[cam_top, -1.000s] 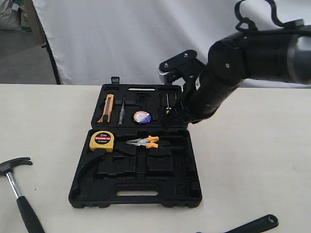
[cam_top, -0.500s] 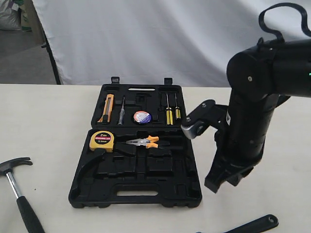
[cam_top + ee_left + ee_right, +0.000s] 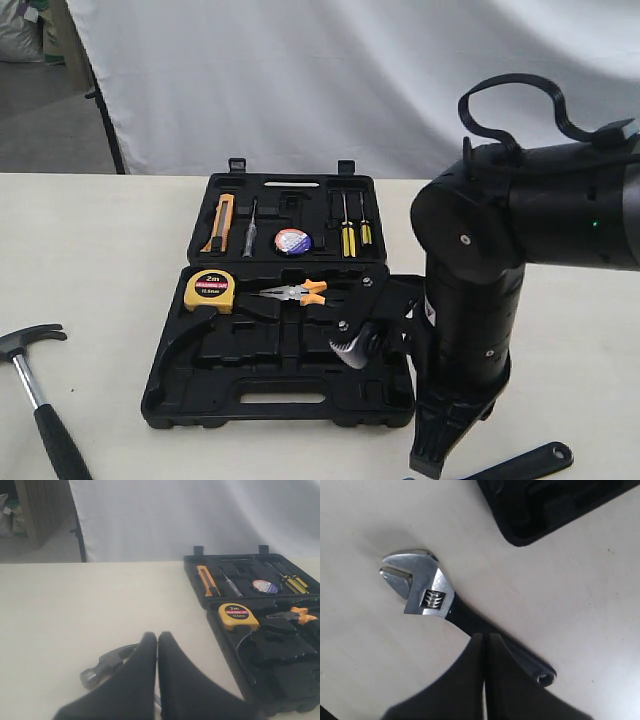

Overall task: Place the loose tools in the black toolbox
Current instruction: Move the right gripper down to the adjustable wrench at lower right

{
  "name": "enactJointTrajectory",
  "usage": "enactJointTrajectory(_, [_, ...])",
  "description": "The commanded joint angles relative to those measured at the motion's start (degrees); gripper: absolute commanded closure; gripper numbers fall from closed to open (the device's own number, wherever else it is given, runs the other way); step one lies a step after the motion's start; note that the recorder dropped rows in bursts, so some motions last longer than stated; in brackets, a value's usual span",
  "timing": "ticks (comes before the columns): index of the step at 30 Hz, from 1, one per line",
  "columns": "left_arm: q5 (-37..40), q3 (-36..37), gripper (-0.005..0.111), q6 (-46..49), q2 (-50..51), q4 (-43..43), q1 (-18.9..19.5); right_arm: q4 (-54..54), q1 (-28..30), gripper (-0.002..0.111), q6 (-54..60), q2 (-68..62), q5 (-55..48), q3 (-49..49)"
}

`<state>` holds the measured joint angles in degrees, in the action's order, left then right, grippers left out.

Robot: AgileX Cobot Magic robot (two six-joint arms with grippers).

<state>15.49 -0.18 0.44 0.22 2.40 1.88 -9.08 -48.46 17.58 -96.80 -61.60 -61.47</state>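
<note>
My right gripper [image 3: 484,636] is pressed together, holding nothing, tips over the adjustable wrench [image 3: 451,611] handle on the table by the black toolbox [image 3: 200,400] corner. My left gripper [image 3: 157,636] is pressed together too, above the claw hammer [image 3: 107,664] left of the box. Tape roll [image 3: 292,241] sits in the far half.

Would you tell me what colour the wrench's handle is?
Black; the wrench shows best in the right wrist view.
</note>
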Motion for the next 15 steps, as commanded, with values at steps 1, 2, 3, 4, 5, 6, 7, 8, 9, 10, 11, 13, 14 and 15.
enactJointTrajectory(1, [-0.09,0.18,0.106,-0.44,-0.22,-0.29,-0.48,-1.23,-1.88,0.108,-1.01,0.52,0.49,0.21])
enactJointTrajectory(2, [-0.09,0.18,0.106,-0.44,-0.22,-0.29,-0.48,-1.35,-2.25,0.108,-1.37,0.52,1.19,0.21])
enactJointTrajectory(3, [-0.09,0.18,0.106,-0.44,-0.22,-0.29,-0.48,-1.35,-2.47,0.108,-2.11,0.52,1.37,0.21])
enactJointTrajectory(4, [-0.09,0.18,0.106,-0.44,-0.22,-0.29,-0.48,-1.35,-2.47,0.108,-2.23,0.52,1.81,0.21])
enactJointTrajectory(5, [-0.09,0.18,0.106,-0.44,-0.22,-0.29,-0.48,-1.35,-2.47,0.108,-2.23,0.52,2.32,0.21])
enactJointTrajectory(6, [-0.09,0.18,0.106,-0.44,-0.22,-0.29,-0.48,-1.35,-2.47,0.108,-3.41,0.52,2.90,0.21])
enactJointTrajectory(7, [-0.09,0.18,0.106,-0.44,-0.22,-0.29,-0.48,-1.50,-2.47,0.108,-3.92,0.52,2.90,0.21])
enactJointTrajectory(8, [-0.09,0.18,0.106,-0.44,-0.22,-0.29,-0.48,-1.52,-2.47,0.108,-4.33,0.52,2.90,0.21])
enactJointTrajectory(9, [-0.09,0.18,0.106,-0.44,-0.22,-0.29,-0.48,-1.52,-2.47,0.108,-4.69,0.52,2.74,0.21])
enactJointTrajectory(10, [-0.09,0.18,0.106,-0.44,-0.22,-0.29,-0.48,-2.03,-2.47,0.108,-5.10,0.52,2.73,0.21])
enactJointTrajectory(11, [-0.09,0.18,0.106,-0.44,-0.22,-0.29,-0.48,-2.03,-2.47,0.108,-5.45,0.52,2.73,0.21])
enactJointTrajectory(13, [-0.09,0.18,0.106,-0.44,-0.22,-0.29,-0.48,-2.28,-2.47,0.106,-6.01,0.52,2.73,0.21])
enactJointTrajectory(14, [-0.09,0.18,0.106,-0.44,-0.22,-0.29,-0.48,-2.70,-2.47,0.101,-6.01,0.52,2.73,0.21])
enactJointTrajectory(15, [-0.09,0.18,0.106,-0.44,-0.22,-0.29,-0.48,-2.83,-2.47,0.093,-6.01,0.52,2.63,0.21])
